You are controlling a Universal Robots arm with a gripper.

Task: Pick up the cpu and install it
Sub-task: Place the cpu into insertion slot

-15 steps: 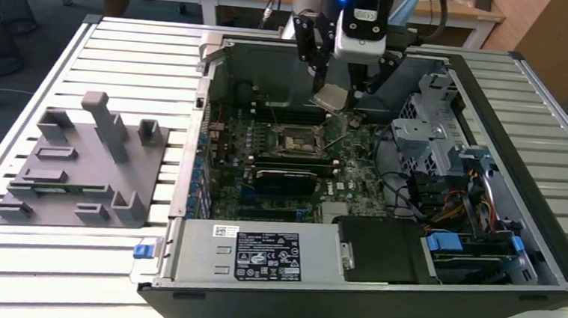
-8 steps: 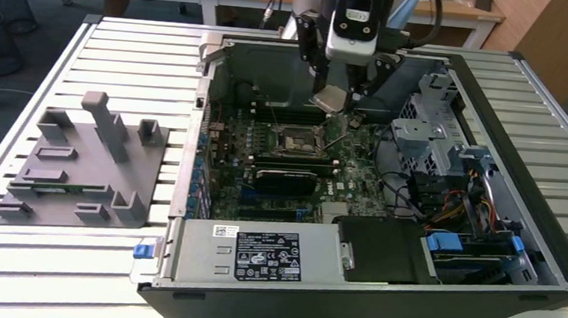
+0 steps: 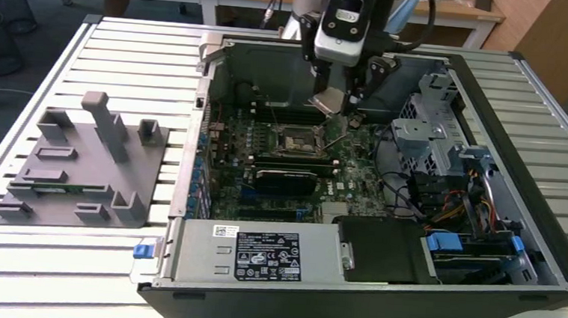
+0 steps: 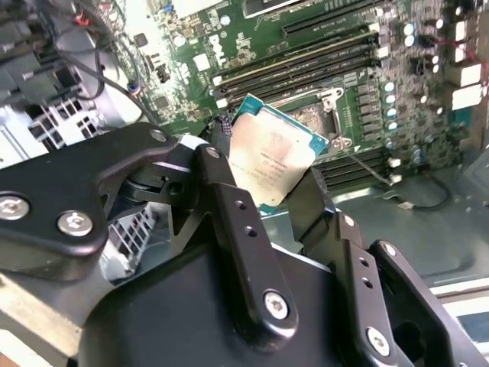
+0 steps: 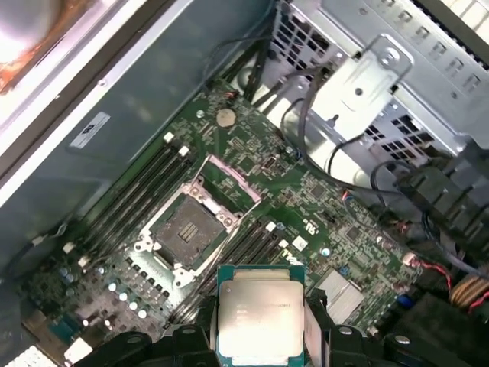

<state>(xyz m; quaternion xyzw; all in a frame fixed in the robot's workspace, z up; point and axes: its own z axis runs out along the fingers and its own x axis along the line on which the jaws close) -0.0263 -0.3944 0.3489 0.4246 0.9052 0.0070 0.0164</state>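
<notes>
My gripper (image 3: 336, 103) is shut on the cpu (image 3: 329, 101), a small square chip with a dull silver top and green rim. It hangs tilted inside the open computer case, above the motherboard (image 3: 283, 166) and a little toward the exterior view's right of the socket (image 3: 296, 140). In the second wrist view the cpu (image 4: 271, 157) sits between the two black fingers (image 4: 221, 199), over the memory slots. In the first wrist view the cpu (image 5: 260, 310) is held in the gripper (image 5: 260, 336), and the open socket (image 5: 187, 229) with its raised lever and frame lies beyond it.
The case (image 3: 505, 144) has tall walls, a drive cage (image 3: 426, 131) and cable bundles (image 3: 442, 200) on the exterior view's right. A power supply (image 3: 257, 255) fills the near side. A grey plastic tray (image 3: 79, 163) holding a green memory stick (image 3: 57, 186) sits on the slatted table (image 3: 121, 50).
</notes>
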